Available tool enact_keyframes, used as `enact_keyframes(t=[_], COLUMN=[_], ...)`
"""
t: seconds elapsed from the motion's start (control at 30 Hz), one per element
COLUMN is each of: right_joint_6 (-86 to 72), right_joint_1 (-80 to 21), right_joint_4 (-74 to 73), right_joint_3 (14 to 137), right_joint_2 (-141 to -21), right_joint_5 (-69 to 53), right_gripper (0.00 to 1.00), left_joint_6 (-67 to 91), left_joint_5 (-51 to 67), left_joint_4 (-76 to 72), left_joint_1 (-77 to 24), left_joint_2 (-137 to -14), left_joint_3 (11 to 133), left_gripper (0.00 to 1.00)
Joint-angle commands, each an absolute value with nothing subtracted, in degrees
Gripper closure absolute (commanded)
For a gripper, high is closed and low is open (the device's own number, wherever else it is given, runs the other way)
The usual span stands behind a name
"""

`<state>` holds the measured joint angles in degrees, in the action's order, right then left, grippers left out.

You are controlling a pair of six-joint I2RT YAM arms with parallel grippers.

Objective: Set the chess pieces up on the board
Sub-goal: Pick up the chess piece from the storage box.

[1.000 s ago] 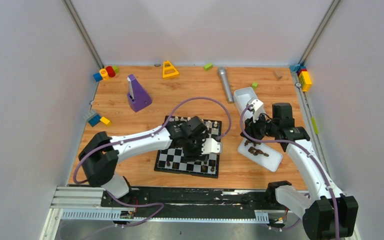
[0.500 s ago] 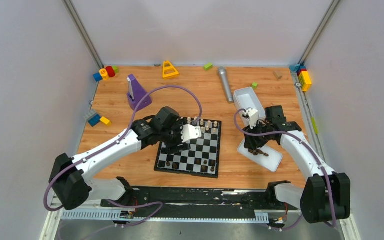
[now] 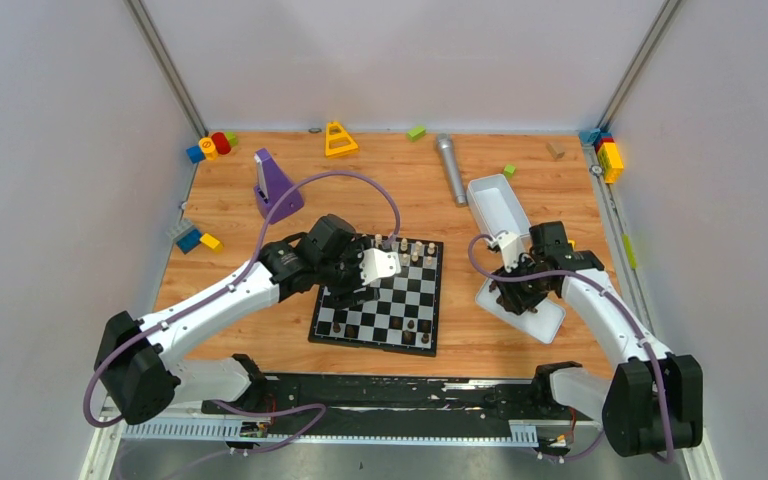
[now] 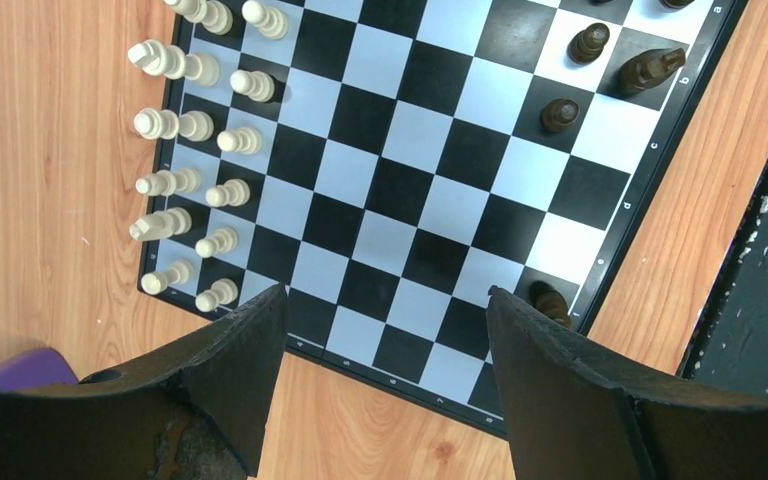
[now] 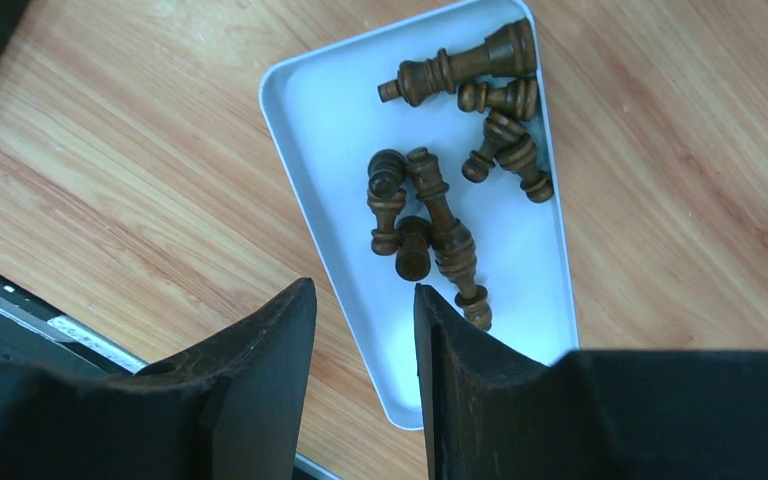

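Observation:
The checkered board [image 3: 397, 303] [image 4: 412, 188] lies at the table's near middle. Cream chess pieces [image 4: 192, 152] stand in two rows along its far edge. A few dark pieces [image 4: 600, 62] stand near its front edge, one [image 4: 548, 298] half hidden by a finger. My left gripper [image 3: 360, 283] [image 4: 385, 300] hovers above the board's left edge, open and empty. Several dark pieces [image 5: 438, 205] lie toppled in the near white tray [image 3: 548, 322] [image 5: 312, 120]. My right gripper [image 3: 517, 293] [image 5: 363, 290] hangs above that tray's edge, open by a narrow gap, holding nothing.
A second white tray [image 3: 493, 197] lies behind the first. A purple wedge [image 3: 276, 188], yellow triangle [image 3: 339, 139], grey cylinder [image 3: 450, 168], green blocks [image 3: 509, 171] and coloured block clusters [image 3: 210, 146] [image 3: 608, 156] [image 3: 193, 238] sit on the wooden table. A black rail runs along the near edge.
My left gripper rose, moved a little left and farther back over the board and opened wider. My right gripper came down and nearer, over the tray of dark pieces.

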<state>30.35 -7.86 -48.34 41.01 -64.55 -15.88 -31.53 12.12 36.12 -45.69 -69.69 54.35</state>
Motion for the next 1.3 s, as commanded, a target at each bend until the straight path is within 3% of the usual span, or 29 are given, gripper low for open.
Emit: enact_keyframes(t=[0.0, 0.3, 0.9, 1.07, 1.27], right_joint_6=[31.55, 30.16, 29.53, 29.57, 29.49], right_joint_1=[-7.67, -6.53, -5.69, -5.3, -5.21], right_joint_4=[-48.79, -46.25, -43.62, -43.41, -45.94], right_joint_3=[40.67, 43.18, 44.82, 45.39, 46.76], right_joint_2=[-64.94, -70.53, -74.99, -76.17, -74.37], right_joint_5=[-12.45, -12.18, -13.08, -13.32, -13.08], right_gripper=[0.59, 0.66, 0.67, 0.74, 0.89], left_joint_6=[-30.55, -30.56, -30.54, -30.5, -30.56], left_joint_5=[12.06, 12.11, 12.0, 11.83, 11.46], left_joint_4=[34.26, 34.18, 34.36, 34.45, 34.46], left_joint_1=[-45.44, -45.44, -45.44, -45.44, -45.48], left_joint_2=[-69.44, -70.13, -70.13, -70.0, -69.87], left_joint_3=[54.02, 54.14, 53.83, 53.79, 53.55], left_gripper=[0.2, 0.2, 0.2, 0.2, 0.2])
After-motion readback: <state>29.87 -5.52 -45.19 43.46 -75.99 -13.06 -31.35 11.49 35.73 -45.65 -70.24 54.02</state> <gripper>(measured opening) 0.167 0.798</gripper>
